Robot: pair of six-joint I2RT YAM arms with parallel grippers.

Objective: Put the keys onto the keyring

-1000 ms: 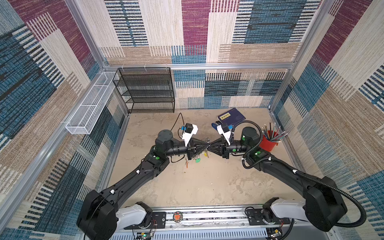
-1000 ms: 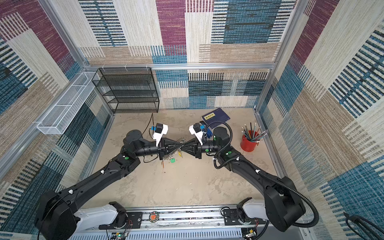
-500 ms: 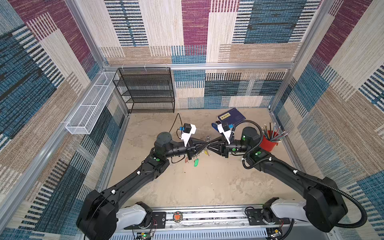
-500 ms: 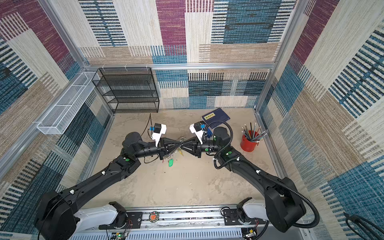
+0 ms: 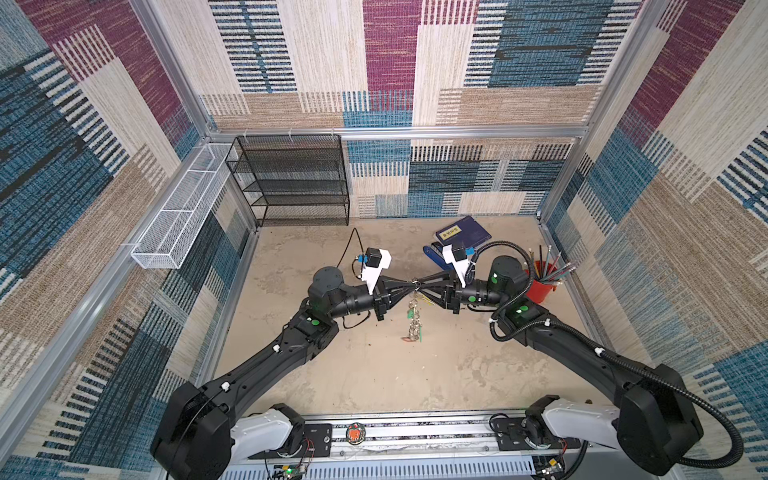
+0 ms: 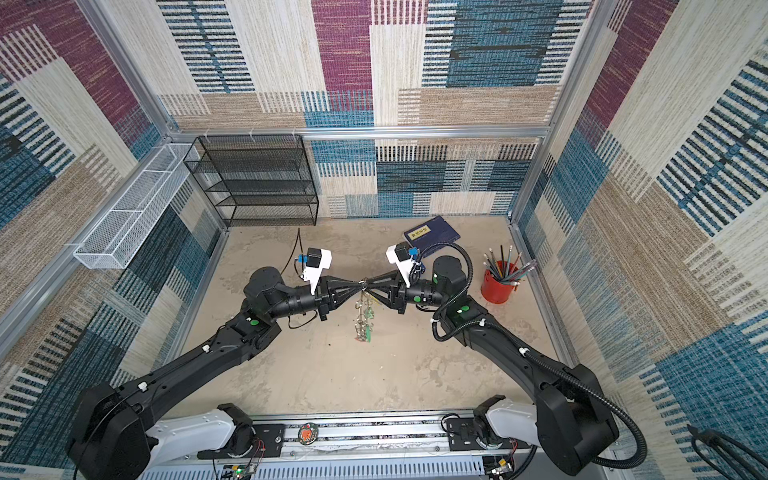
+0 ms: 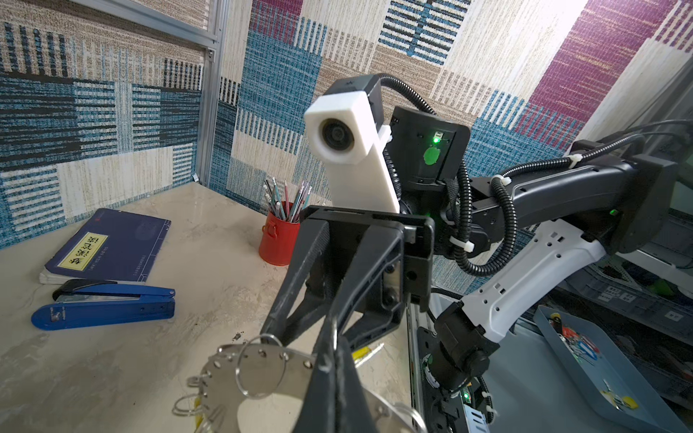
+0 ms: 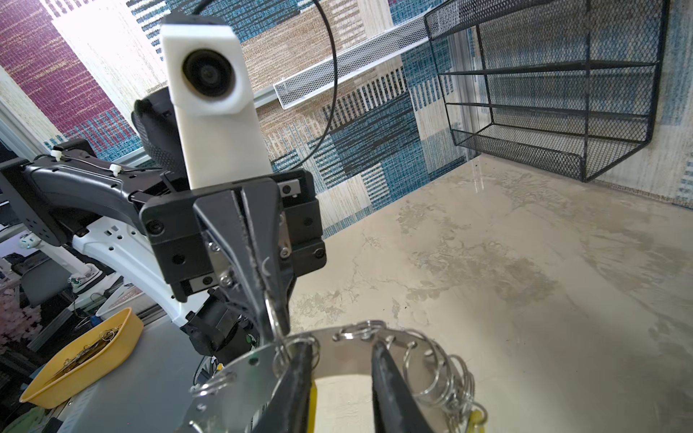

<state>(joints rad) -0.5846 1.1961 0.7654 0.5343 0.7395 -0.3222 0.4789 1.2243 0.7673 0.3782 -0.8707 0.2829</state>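
The keyring (image 5: pixel 413 318), a flat grey disc with split rings round its rim, hangs in the air at mid table in both top views (image 6: pixel 363 318). My left gripper (image 7: pixel 335 356) is shut on one split ring (image 8: pixel 272 316) at the disc's (image 7: pixel 240 378) rim. My right gripper (image 8: pixel 343 369) faces it tip to tip, open, its fingers (image 8: pixel 300 378) apart in front of the disc's band (image 8: pixel 243 378). Green-tagged keys (image 5: pixel 419 330) dangle from the lower rings. A yellow-tagged key (image 7: pixel 365 351) hangs from the keyring near the grippers.
Behind the right arm lie a blue stapler (image 7: pixel 105 305) and a dark blue notebook (image 7: pixel 108 243), with a red pencil cup (image 5: pixel 540 289) at the right wall. A black mesh shelf (image 5: pixel 299 183) stands at the back left, and a white wire basket (image 5: pixel 183 212) hangs on the left wall.
The right gripper's jaws have parted from nearly shut. The left gripper stays shut on the ring, and the keyring now hangs straight down from the meeting tips.
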